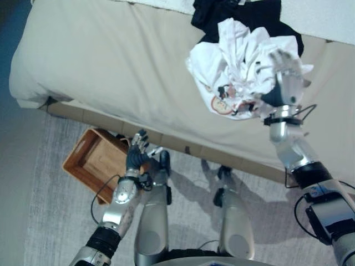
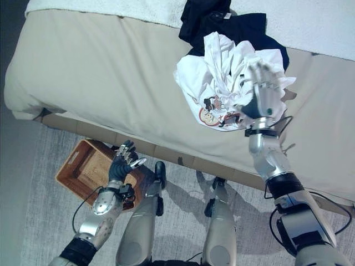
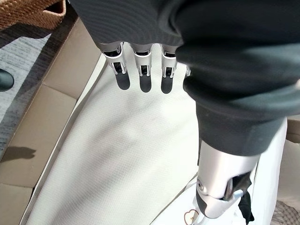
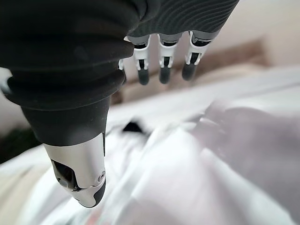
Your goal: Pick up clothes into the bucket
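Right wrist view shows your right robot hand spread open, gripping nothing, over the crumpled white T-shirt on the bed. Nothing lies in the wicker basket on the floor; left robot hand hangs open.

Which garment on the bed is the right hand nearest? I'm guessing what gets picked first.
The crumpled white shirt, printed near its hem. The right hand is open right over it; the dark garment lies behind, farther away.
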Available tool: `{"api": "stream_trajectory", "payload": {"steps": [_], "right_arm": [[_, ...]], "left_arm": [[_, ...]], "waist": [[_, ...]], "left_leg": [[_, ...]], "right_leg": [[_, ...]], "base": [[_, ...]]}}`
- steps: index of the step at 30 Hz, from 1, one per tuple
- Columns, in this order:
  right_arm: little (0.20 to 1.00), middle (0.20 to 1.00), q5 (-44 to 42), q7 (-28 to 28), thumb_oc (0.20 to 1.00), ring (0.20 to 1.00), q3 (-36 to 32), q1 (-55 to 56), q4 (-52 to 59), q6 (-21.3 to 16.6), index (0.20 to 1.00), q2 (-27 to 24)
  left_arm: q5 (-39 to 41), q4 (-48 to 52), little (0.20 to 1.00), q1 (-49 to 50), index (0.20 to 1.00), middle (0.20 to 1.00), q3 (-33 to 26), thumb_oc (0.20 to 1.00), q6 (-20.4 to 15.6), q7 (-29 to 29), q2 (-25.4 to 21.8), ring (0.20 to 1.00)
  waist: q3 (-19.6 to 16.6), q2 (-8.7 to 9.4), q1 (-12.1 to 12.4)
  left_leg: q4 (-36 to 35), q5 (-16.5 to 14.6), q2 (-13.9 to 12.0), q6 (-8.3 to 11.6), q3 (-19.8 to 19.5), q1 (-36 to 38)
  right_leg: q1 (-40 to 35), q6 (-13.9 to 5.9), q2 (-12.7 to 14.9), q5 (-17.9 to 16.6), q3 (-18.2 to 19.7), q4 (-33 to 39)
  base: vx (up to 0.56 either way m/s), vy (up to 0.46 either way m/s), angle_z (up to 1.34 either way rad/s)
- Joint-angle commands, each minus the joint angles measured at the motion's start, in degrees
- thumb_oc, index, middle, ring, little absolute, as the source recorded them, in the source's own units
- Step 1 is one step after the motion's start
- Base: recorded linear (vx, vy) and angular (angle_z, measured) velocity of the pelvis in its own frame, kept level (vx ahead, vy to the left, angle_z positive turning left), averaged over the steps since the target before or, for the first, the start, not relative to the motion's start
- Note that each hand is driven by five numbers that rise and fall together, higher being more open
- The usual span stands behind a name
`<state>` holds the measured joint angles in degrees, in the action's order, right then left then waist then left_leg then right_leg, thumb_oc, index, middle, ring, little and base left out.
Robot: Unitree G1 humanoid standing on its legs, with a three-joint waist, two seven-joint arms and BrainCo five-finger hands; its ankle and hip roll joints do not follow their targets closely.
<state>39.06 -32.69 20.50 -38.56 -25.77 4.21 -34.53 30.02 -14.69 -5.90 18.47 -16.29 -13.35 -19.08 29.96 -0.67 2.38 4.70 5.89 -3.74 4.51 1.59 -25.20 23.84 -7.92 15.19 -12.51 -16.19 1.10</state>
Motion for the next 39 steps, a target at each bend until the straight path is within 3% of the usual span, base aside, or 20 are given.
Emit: {"api": "stream_trajectory", "payload": {"steps": [1,12,20,27,28,30,39], "right_arm": [[1.000,1.000,2.9,2.2,1.000,1.000,2.3,-4.3,0.0,-1.3,1.000,-1.3],[1.000,1.000,9.8,6.5,1.000,1.000,16.9,-14.0,-17.5,0.1,1.000,3.3],[1.000,1.000,4.3,3.0,1.000,1.000,14.8,-20.4,-33.9,3.7,1.000,5.4],[1.000,1.000,-1.1,0.4,1.000,1.000,13.0,-22.8,-35.9,3.3,1.000,3.5],[0.890,0.890,-1.6,0.5,0.890,0.890,12.9,-23.1,-36.4,3.2,0.890,3.4],[0.200,0.200,-2.0,0.7,0.200,0.200,13.1,-23.7,-37.3,3.3,0.200,3.1],[0.200,0.200,-5.2,0.3,0.200,0.200,11.5,-23.3,-38.3,2.6,0.200,2.8]], "left_arm": [[-1.5,3.9,1.000,2.3,1.000,1.000,-1.8,1.000,-3.0,0.6,-1.5,1.000],[0.1,3.2,1.000,2.5,1.000,1.000,-0.9,1.000,-3.5,1.4,-2.2,1.000],[0.7,4.1,1.000,2.1,1.000,1.000,0.4,1.000,-3.3,0.8,-2.8,1.000],[0.4,3.8,1.000,1.4,1.000,1.000,1.1,1.000,-3.4,0.4,-2.7,1.000],[0.4,3.8,1.000,1.2,1.000,1.000,1.2,1.000,-3.4,0.3,-2.7,1.000],[0.6,3.6,1.000,0.7,1.000,1.000,1.3,1.000,-3.5,0.1,-2.6,1.000],[0.3,3.4,1.000,0.5,1.000,1.000,1.5,1.000,-3.1,-0.1,-1.8,1.000]], "waist": [[-0.2,2.65,0.5],[-0.2,1.44,2.9],[-0.2,-0.45,4.8],[-0.2,-1.41,5.7],[-0.2,-1.42,5.7],[-0.2,-1.53,5.9],[-0.2,-1.44,5.4]], "left_leg": [[7.0,-3.6,-1.3,1.27,0.1,-4.3],[9.1,-3.9,-1.2,1.36,-1.4,-9.5],[10.1,-3.4,-0.2,0.90,-3.1,-13.8],[9.5,-3.2,0.4,0.61,-3.7,-13.5],[9.5,-3.2,0.4,0.62,-3.8,-13.3],[9.6,-3.3,0.6,0.60,-3.9,-13.2],[8.8,-3.1,0.4,0.65,-3.7,-11.7]], "right_leg": [[-2.0,-6.75,8.5,3.2,-2.2,-8.6],[2.4,-6.39,8.8,4.8,-2.6,-12.0],[6.2,-6.04,9.7,5.9,-3.8,-15.1],[6.1,-5.99,10.0,6.5,-4.2,-16.2],[5.9,-5.97,10.1,6.5,-4.2,-16.1],[5.7,-5.88,10.1,6.8,-4.2,-16.3],[4.6,-5.74,9.9,6.8,-4.4,-16.1]], "base": [[0.00,0.000,0.00],[0.00,-0.005,0.01],[0.00,-0.003,0.11],[0.02,0.018,0.13],[0.01,0.003,0.05],[0.01,-0.001,0.02],[0.00,0.000,0.00]]}}
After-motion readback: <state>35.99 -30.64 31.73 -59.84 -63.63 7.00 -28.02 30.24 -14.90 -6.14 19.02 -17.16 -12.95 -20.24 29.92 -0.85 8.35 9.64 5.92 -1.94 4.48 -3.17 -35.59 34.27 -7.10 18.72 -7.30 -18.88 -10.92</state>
